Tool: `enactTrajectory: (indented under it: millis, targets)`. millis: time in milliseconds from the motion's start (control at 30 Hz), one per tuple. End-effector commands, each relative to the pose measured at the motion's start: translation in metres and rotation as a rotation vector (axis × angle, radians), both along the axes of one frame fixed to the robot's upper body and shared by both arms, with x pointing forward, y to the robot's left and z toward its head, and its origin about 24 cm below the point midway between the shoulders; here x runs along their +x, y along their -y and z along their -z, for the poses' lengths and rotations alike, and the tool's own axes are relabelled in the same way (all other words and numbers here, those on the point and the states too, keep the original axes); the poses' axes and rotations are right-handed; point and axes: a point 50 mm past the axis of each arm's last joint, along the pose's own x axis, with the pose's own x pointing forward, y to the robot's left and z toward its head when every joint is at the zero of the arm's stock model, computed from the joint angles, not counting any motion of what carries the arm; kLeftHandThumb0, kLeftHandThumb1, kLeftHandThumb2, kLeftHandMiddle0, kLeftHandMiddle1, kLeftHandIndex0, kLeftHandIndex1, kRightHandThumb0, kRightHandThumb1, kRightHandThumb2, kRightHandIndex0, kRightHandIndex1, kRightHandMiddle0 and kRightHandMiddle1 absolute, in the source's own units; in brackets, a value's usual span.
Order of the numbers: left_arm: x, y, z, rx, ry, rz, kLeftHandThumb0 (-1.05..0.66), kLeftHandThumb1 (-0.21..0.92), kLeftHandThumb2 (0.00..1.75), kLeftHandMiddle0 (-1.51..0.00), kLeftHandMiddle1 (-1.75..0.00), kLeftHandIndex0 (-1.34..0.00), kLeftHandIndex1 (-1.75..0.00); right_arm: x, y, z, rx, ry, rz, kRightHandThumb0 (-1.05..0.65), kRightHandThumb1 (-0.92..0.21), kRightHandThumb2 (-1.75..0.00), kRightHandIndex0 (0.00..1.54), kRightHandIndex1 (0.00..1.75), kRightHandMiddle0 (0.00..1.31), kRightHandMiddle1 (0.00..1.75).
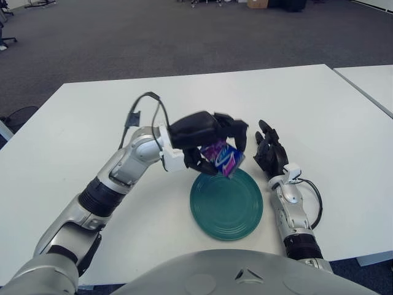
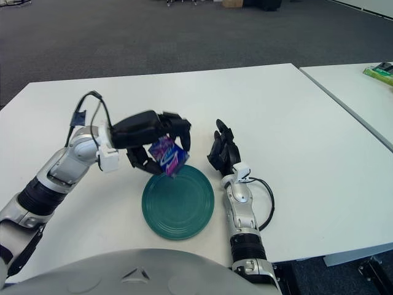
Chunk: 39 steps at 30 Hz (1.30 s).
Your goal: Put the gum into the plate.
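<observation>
A dark green round plate point(image 1: 226, 206) lies on the white table near the front edge. My left hand point(image 1: 212, 138) is over the plate's far rim, its black fingers curled around a purple and blue gum pack point(image 1: 222, 157), which hangs tilted just above the rim. It shows in the right eye view too, gum pack point(image 2: 167, 155) over the plate point(image 2: 178, 203). My right hand point(image 1: 269, 152) shows just right of the plate, fingers spread and holding nothing.
The white table point(image 1: 307, 110) stretches far and to both sides. A second white table point(image 2: 362, 98) stands to the right across a narrow gap, with a green item point(image 2: 381, 72) on it. Grey carpet lies beyond.
</observation>
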Motion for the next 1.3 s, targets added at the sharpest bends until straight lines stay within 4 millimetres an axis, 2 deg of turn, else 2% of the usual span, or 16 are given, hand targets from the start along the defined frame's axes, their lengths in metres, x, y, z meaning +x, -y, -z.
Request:
enactTrajectory:
  millis: [0,100,233,367,567,767,900,1067,1133,1200,1267]
  targets:
    - [-0.005,0.013,0.013,0.107,-0.017,0.058,-0.52,0.19,1.46,-1.16,-1.75,-0.71,-1.75,-0.033,0.006,0.046,0.017,-0.252,0.044,-0.77,-0.92,-0.95,0.17,0.01,0.0,0.36]
    - [-0.01,0.024,0.022,0.17,0.02,0.113,-0.52,0.19,1.46,-1.16,-1.75,-0.71,-1.75,-0.035,0.007,0.047,0.012,-0.25,0.049,-0.75,-0.92,-0.96,0.19,0.02,0.0,0.39]
    - [-0.012,0.025,0.023,0.226,0.078,0.147,-0.5,0.23,1.42,-1.16,-1.75,-0.68,-1.75,-0.037,0.007,0.049,0.014,-0.253,0.049,-0.74,-0.92,-0.97,0.2,0.02,0.0,0.41]
    - [-0.013,0.026,0.031,0.308,0.132,0.193,-0.48,0.31,1.28,-1.15,-1.75,-0.63,-1.7,-0.037,0.006,0.05,0.019,-0.259,0.046,-0.72,-0.92,-0.98,0.2,0.02,0.0,0.42]
    - [-0.013,0.031,0.038,0.391,0.124,0.249,-0.44,0.47,1.02,-1.12,-1.75,-0.58,-1.61,-0.036,0.003,0.049,-0.023,-0.266,0.046,-0.71,-0.92,-1.0,0.21,0.02,0.0,0.43]
    - [-0.014,0.035,0.039,0.443,0.153,0.277,-0.42,0.54,0.89,-1.06,-1.75,-0.57,-1.56,-0.038,0.003,0.047,-0.053,-0.268,0.042,-0.71,-0.92,-1.02,0.2,0.01,0.0,0.4]
    - [-0.015,0.036,0.039,0.453,0.165,0.281,-0.42,0.56,0.86,-1.02,-1.75,-0.57,-1.54,-0.039,0.003,0.045,-0.065,-0.27,0.037,-0.71,-0.92,-1.03,0.19,0.0,0.0,0.39]
    - [-0.015,0.039,0.041,0.47,0.138,0.277,-0.41,0.59,0.8,-0.94,-1.75,-0.57,-1.53,-0.039,0.003,0.043,-0.084,-0.275,0.025,-0.72,-0.92,-1.05,0.17,0.0,0.0,0.35]
    - [-0.016,0.039,0.044,0.454,0.115,0.262,-0.4,0.64,0.73,-0.91,-1.75,-0.54,-1.53,-0.039,0.003,0.042,-0.087,-0.275,0.024,-0.72,-0.92,-1.05,0.17,0.0,0.0,0.34]
    - [-0.017,0.04,0.048,0.434,0.105,0.248,-0.39,0.74,0.62,-0.8,-1.75,-0.45,-1.57,-0.039,0.004,0.041,-0.088,-0.276,0.024,-0.71,-0.92,-1.05,0.17,0.0,0.0,0.34]
    - [-0.017,0.041,0.05,0.424,0.105,0.242,-0.38,0.84,0.5,-0.61,-1.75,-0.38,-1.59,-0.039,0.004,0.04,-0.088,-0.277,0.024,-0.71,-0.92,-1.04,0.17,0.0,0.0,0.35]
